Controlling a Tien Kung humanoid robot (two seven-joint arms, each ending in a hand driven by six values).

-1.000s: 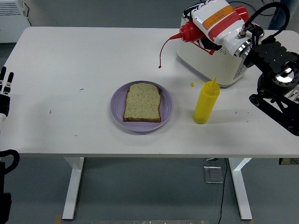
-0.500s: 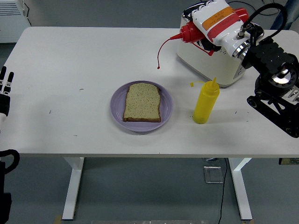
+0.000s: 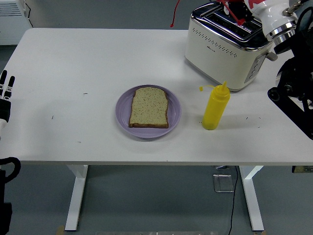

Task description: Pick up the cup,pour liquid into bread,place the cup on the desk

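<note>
A slice of brown bread lies on a purple plate at the table's middle. My right hand is raised at the picture's top right, above the toaster, largely cut off by the top edge. It holds a red squeeze bottle, of which only red bits show. The bottle's red cap tether dangles at the top edge, far behind the plate. My left hand rests at the left edge, fingers extended, holding nothing.
A white toaster stands at the back right. A yellow squeeze bottle stands upright to the right of the plate. My black right arm reaches over the table's right edge.
My right hand has lifted the red bottle up and to the right, so it is mostly out of the picture. The left hand, bread and yellow bottle have not moved.
</note>
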